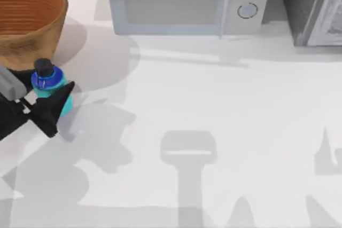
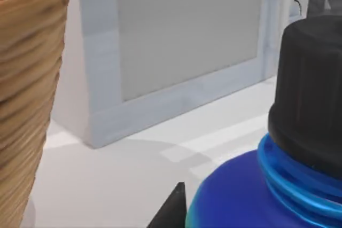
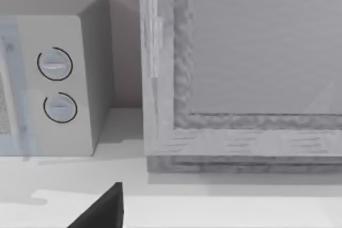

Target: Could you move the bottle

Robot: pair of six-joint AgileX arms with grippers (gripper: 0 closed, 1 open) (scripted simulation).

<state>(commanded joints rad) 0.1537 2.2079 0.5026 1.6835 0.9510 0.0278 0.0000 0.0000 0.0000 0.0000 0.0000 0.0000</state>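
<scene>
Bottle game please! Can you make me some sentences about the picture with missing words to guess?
1. The bottle has a round cap coloured ____.
2. The left tool is at the bottle, on the table's ____ side in the top view.
3. Right behind the bottle stands a woven ____.
4. The microwave at the back has ____ round knobs.

Missing words: black; left; basket; two

A woven basket (image 1: 26, 22) is crowding the table's far left corner, sitting just behind the bottle (image 1: 49, 83). A microwave (image 1: 187, 1) is blocking the back edge. The white tabletop (image 1: 224, 116) is lying open across the middle and right.
</scene>
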